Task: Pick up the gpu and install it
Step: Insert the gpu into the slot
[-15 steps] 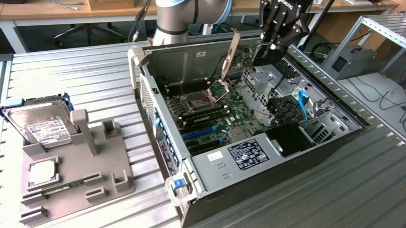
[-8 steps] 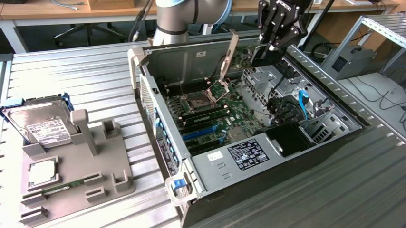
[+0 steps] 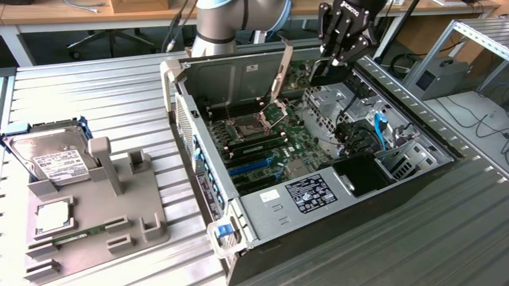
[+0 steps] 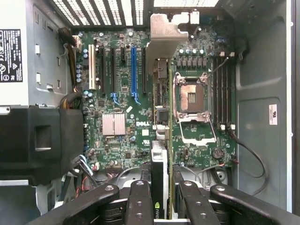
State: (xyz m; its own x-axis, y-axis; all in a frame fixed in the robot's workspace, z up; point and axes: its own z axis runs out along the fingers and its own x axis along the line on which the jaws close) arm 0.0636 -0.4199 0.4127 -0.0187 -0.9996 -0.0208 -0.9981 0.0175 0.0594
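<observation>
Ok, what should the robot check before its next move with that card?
1. Tool gripping the gpu: ok, the card sits edge-on between its fingers.
2. Computer case open: ok, the motherboard is in plain sight.
3. Blue slot free: ok, nothing is plugged into it.
4. Gpu lined up over that slot: cannot tell. In the wrist view it looks closer to the CPU socket.
5. Gpu seated in a slot: not ok, it hangs above the board.
</observation>
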